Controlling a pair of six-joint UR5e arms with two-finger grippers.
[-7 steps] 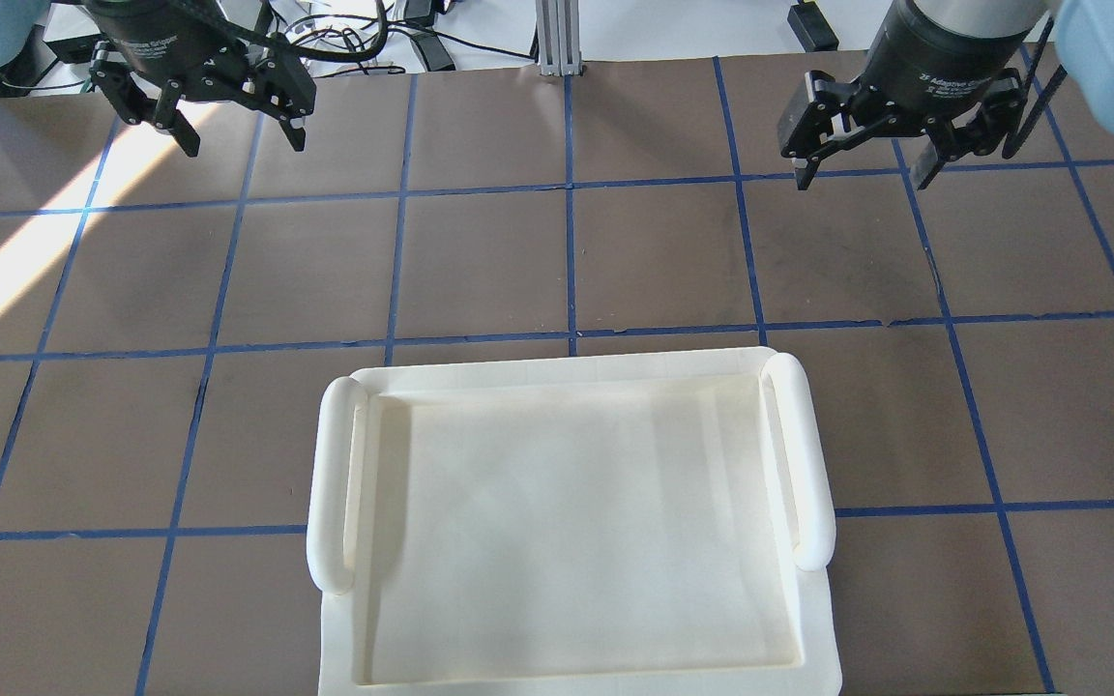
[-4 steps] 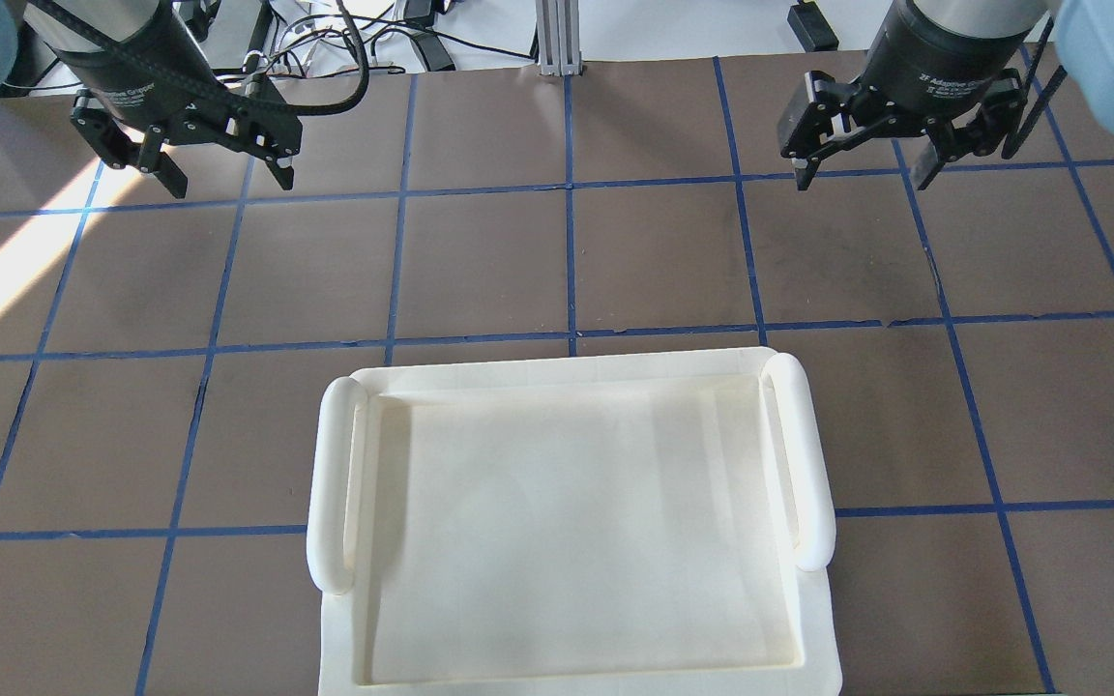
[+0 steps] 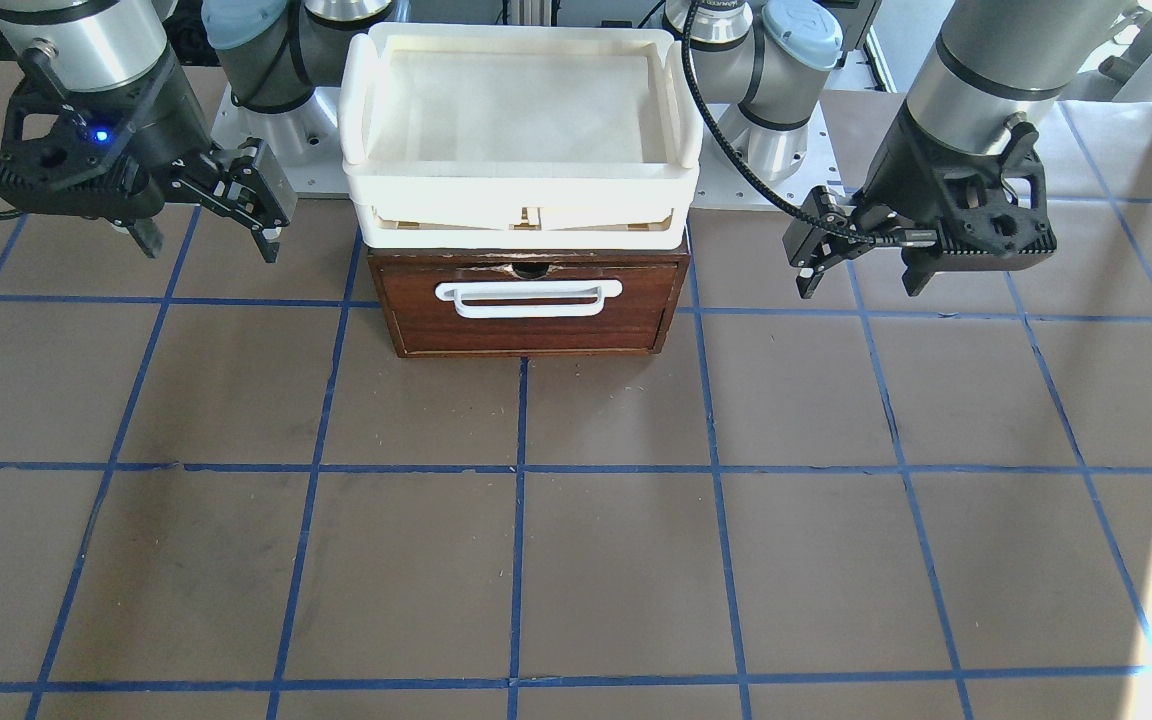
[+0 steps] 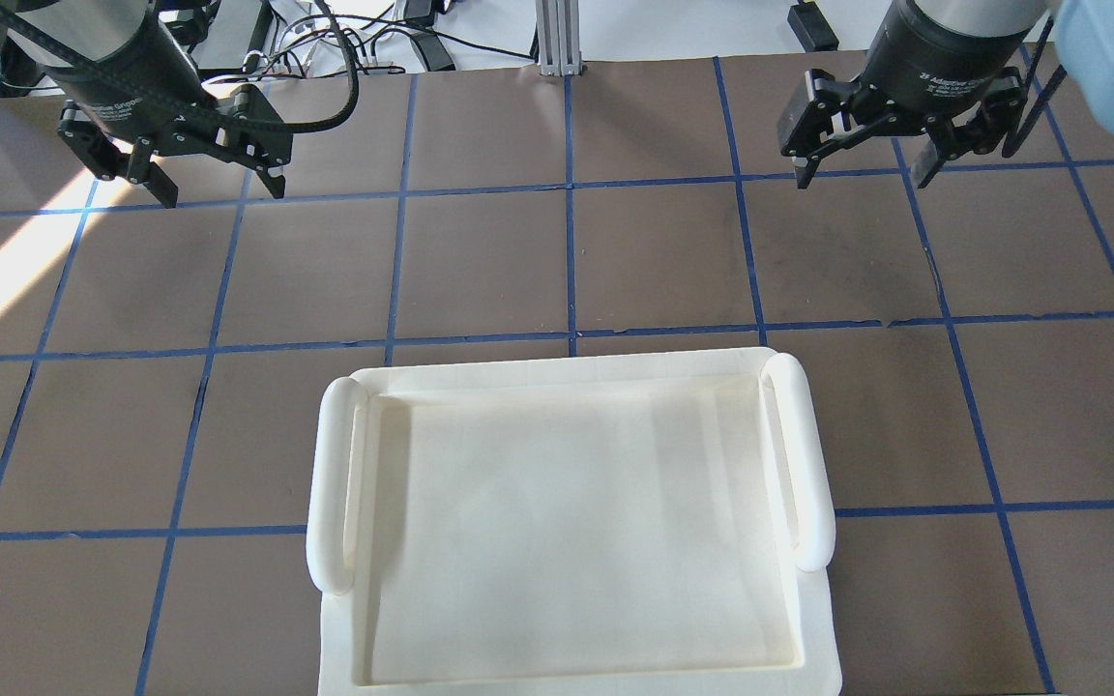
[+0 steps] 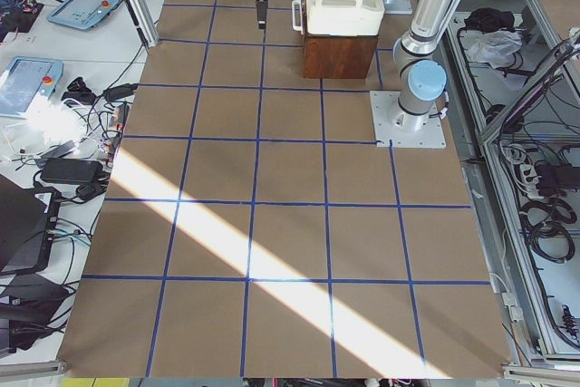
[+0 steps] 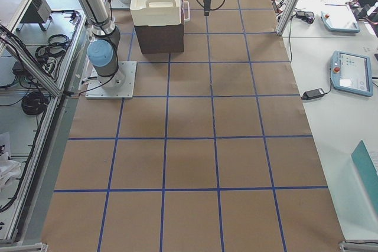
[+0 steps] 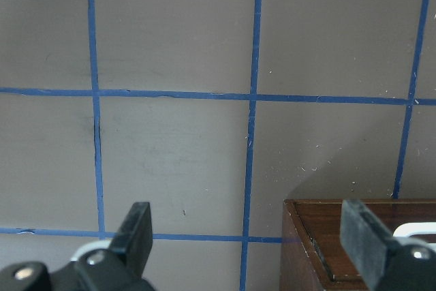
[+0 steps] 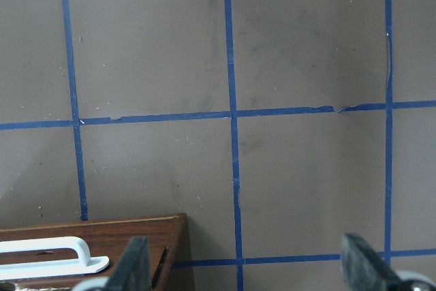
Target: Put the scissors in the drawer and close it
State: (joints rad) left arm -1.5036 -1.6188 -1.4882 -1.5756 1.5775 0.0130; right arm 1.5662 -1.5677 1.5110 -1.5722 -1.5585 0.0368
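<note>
**Front-facing view.** The drawer (image 3: pixel 536 335) is pushed flush into its casing, with no gap showing round the front. Its front is dark reddish-brown wood with visible grain and a small dark notch at the middle of the top edge. The white bar handle (image 3: pixel 534 311) runs level across it. A white tray (image 3: pixel 521 185) is stacked on top of the drawer unit.

The left pincer (image 3: pixel 856 278) hangs off one side of the drawer and the right pincer (image 3: pixel 206 243) off the other. Both are spread, hold nothing, and are lifted clear of the desk (image 3: pixel 616 560).

No scissors show here or in any other view. My reading is that a shut drawer and two empty pincers standing wide of it suggest the scissors are inside and the job is all but done. I cannot confirm this.

**Overhead view.** The tray hides the drawer entirely. Both pincers are out beyond the drawer's front, one to each side, with fingers apart over bare desk.

**Side views.** The casing and tray are legible. The pincers are too small to read.

**Left wrist view.** The fingers are wide apart. A corner of the drawer front and one handle end sit low in the frame, not touched.

**Right wrist view.** This mirrors the left: fingers spread, with the other corner of the drawer and the other handle end below, apart from the fingers.
</note>
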